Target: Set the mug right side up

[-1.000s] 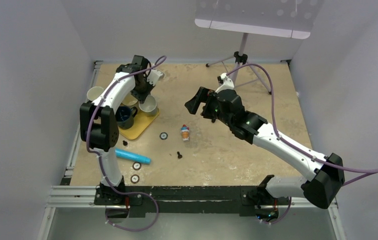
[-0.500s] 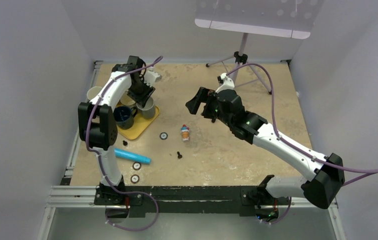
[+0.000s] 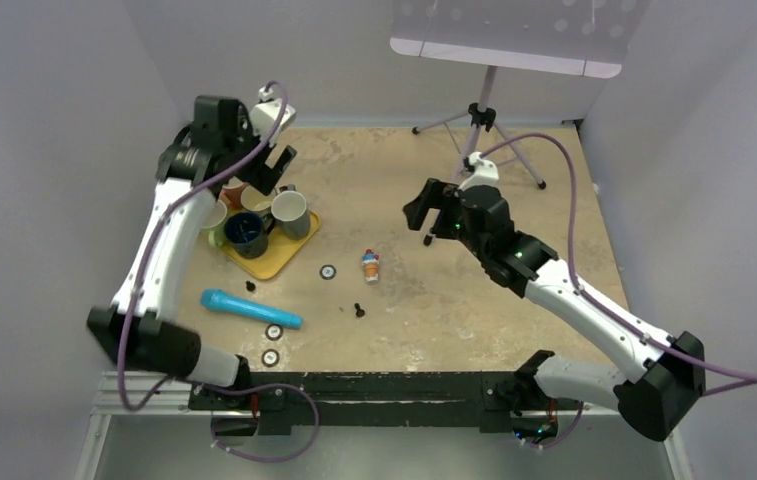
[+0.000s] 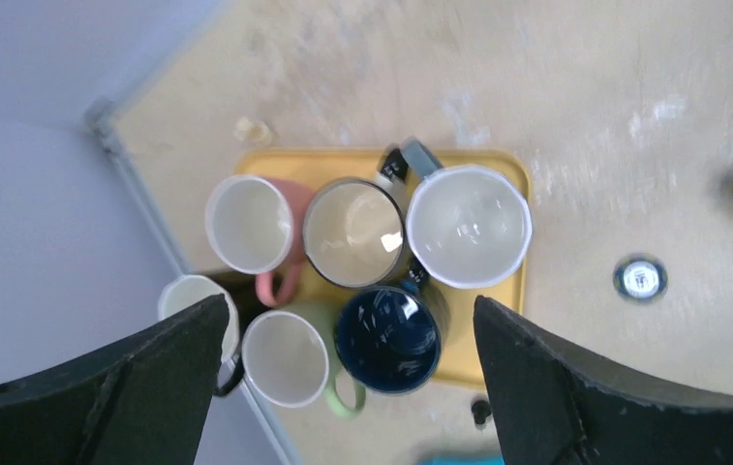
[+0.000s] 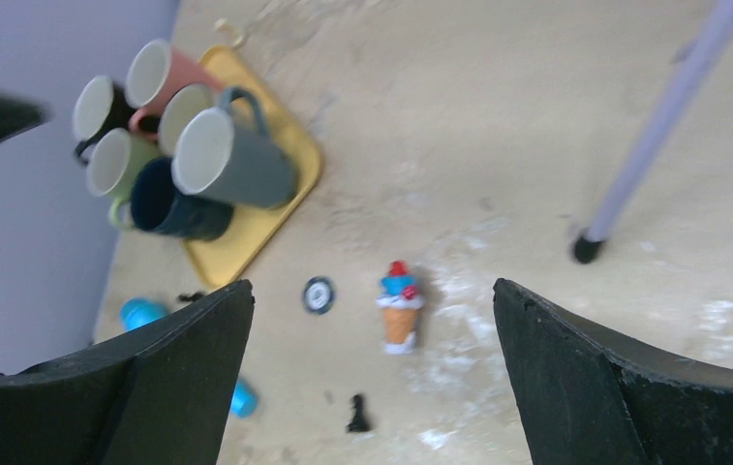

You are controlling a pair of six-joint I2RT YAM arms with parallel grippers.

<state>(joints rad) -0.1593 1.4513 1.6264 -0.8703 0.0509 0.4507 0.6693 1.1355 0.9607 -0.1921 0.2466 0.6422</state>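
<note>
The grey mug [image 3: 291, 211] stands mouth up on the yellow tray [image 3: 276, 257], at its right end. The left wrist view looks straight down into its pale inside [image 4: 469, 225]; the right wrist view shows its grey side [image 5: 231, 160]. My left gripper [image 3: 260, 172] hangs open high above the cluster of mugs, holding nothing [image 4: 348, 300]. My right gripper [image 3: 430, 206] is open too, over the middle of the table, with an ice-cream toy [image 5: 399, 305] far below its fingers [image 5: 372, 286].
Several other mugs stand mouth up around it: pink [image 4: 251, 225], black [image 4: 354, 232], navy [image 4: 388, 339], green [image 4: 287, 356]. A blue cylinder [image 3: 252, 310], small discs [image 3: 327, 271], a black pawn [image 3: 359, 309] and a tripod stand [image 3: 484, 110] are also on the table.
My left gripper opened, let go of the grey mug and rose up and back to the left. The mug stays upright on the tray. The right arm shifted slightly right.
</note>
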